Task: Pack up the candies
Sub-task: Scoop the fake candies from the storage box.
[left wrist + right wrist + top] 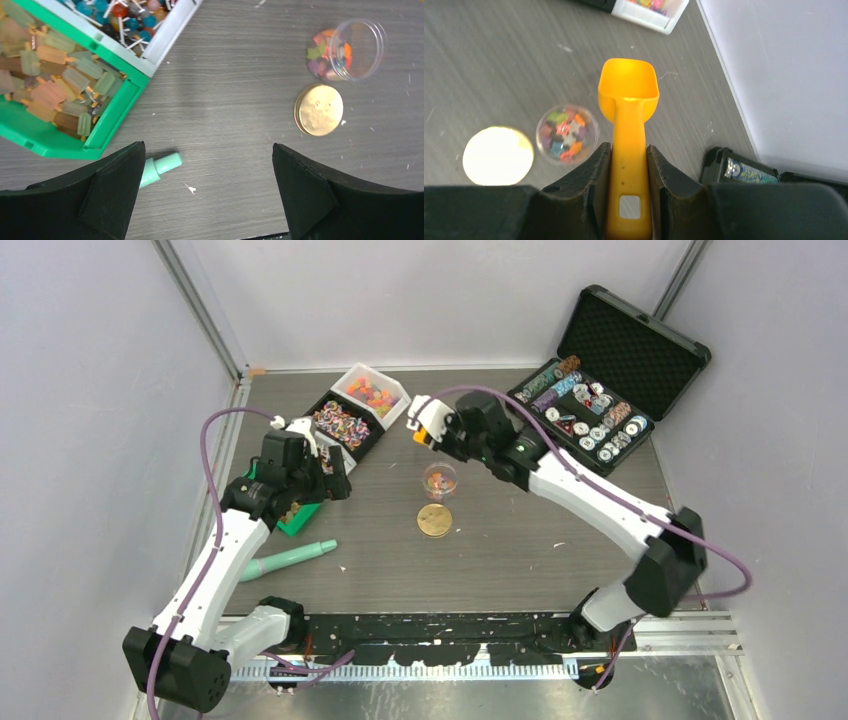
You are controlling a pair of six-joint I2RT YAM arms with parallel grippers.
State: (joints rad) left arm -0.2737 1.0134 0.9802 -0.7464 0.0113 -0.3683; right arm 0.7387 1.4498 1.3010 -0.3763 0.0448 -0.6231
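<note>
A small clear jar (439, 481) stands mid-table with several multicoloured candies (564, 136) inside; it also shows in the left wrist view (350, 50). My right gripper (628, 150) is shut on the handle of the orange scoop (628, 95), held above the table just behind the jar; no candy shows in its bowl. Bins at the back left hold orange-red-yellow candies (371, 394), striped candies (340, 425) and golden-brown candies (55, 85). My left gripper (207, 185) is open and empty, above bare table beside the green bin (112, 112).
A flat gold disc (434, 520) lies just in front of the jar. A mint-green pen-like tool (290, 558) lies at the front left. An open black case of poker chips (590, 410) stands at the back right. Grey walls close off the table's sides and back.
</note>
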